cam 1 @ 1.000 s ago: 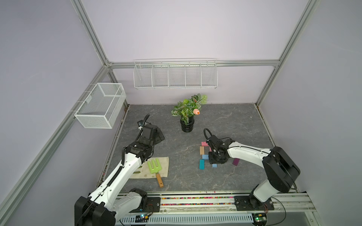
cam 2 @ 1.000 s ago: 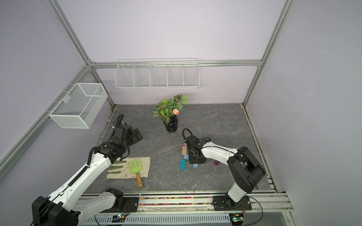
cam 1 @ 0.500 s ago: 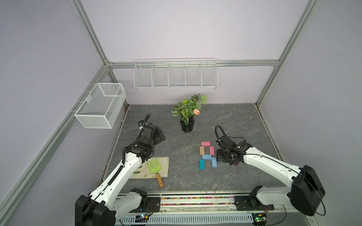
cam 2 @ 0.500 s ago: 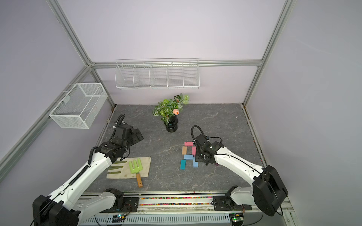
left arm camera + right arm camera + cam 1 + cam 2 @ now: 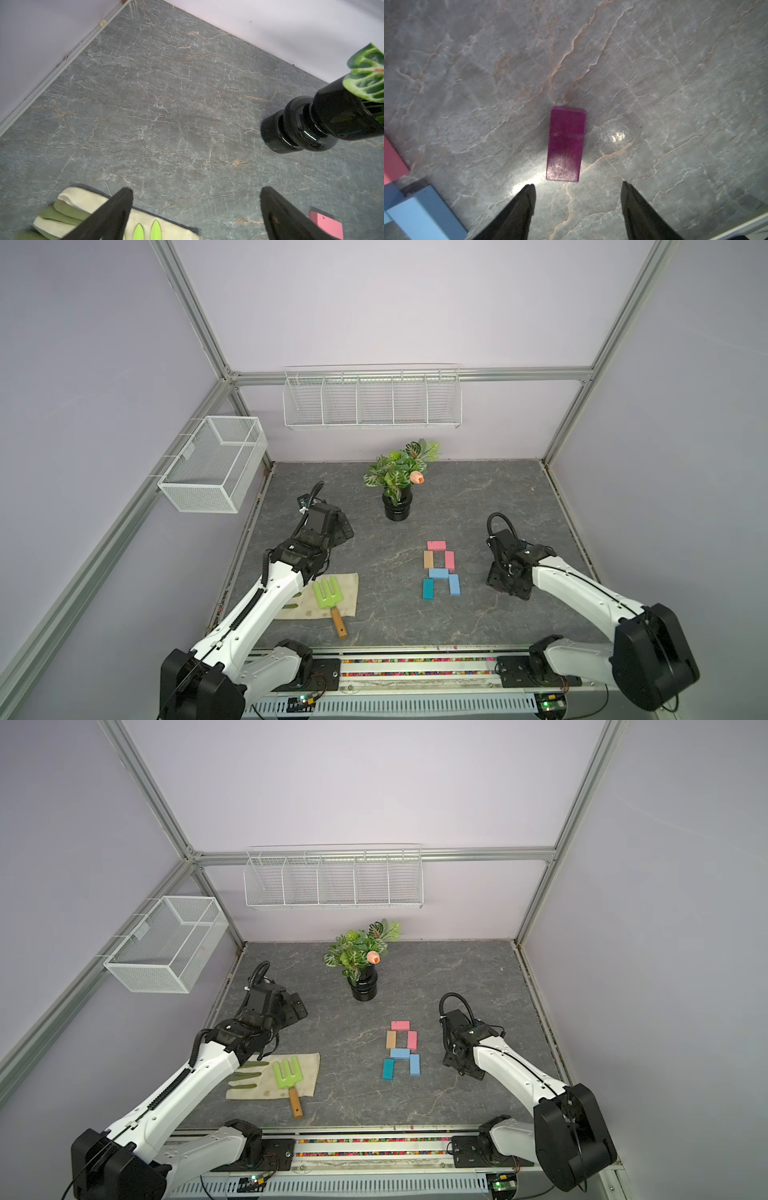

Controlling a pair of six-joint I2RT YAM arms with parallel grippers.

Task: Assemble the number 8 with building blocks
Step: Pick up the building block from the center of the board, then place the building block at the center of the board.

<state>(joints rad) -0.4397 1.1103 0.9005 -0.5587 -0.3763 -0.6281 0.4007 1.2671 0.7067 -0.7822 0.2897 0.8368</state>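
Observation:
Six building blocks lie flat in a partial figure in both top views: a pink block (image 5: 436, 546) at the far end, a tan block (image 5: 428, 559) and a second pink block (image 5: 449, 560) as sides, and a light blue block (image 5: 439, 573) across. A teal block (image 5: 428, 588) and another light blue block (image 5: 454, 584) form the near legs. The dark purple block (image 5: 565, 143) lies alone to the right of them, just ahead of my right gripper (image 5: 578, 185), which is open and empty above it. My left gripper (image 5: 194, 190) hangs open and empty at the far left.
A potted plant in a black vase (image 5: 398, 506) stands behind the blocks. A cloth glove (image 5: 347, 593) with a green garden fork (image 5: 328, 593) on it lies front left. A wire basket (image 5: 214, 464) hangs on the left wall and a wire shelf (image 5: 372, 398) on the back wall.
My right gripper has left the block figure, moved right to the dark purple block and opened wider. A light blue block now lies in the figure. The left arm has stayed put.

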